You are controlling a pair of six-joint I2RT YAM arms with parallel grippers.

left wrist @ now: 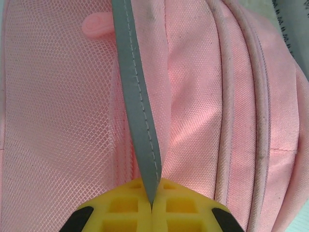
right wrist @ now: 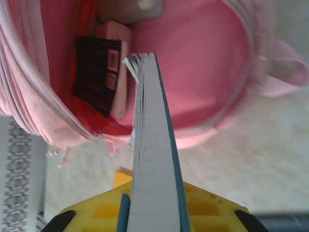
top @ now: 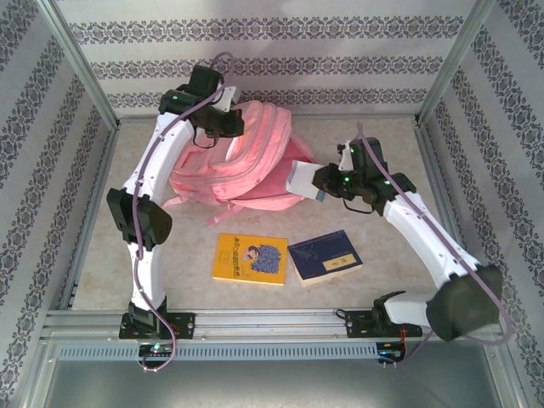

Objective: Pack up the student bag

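The student bag (top: 238, 157) is all soft pink woven cloth, matt, and up close there's an open mesh panel (left wrist: 53, 111) beside a tighter canvas weave. The grey strip (left wrist: 140, 106) looks like smooth webbing with one stitched line. The left hand (left wrist: 152, 207) and right hand (right wrist: 152, 212) show matt yellow plastic pads. The teal-covered book (right wrist: 153, 145) bares rough-edged paper pages. The bench (top: 382, 140) looks pale, stone-patterned and matt, the frame rail (top: 255, 321) brushed metal.

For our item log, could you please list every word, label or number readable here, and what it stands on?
None is readable.
Yellow book: cover print too small.
Blue book: pale label too small.
Dark book inside the pink bag: labels blurred.
Thick book in the right claw: no print visible.
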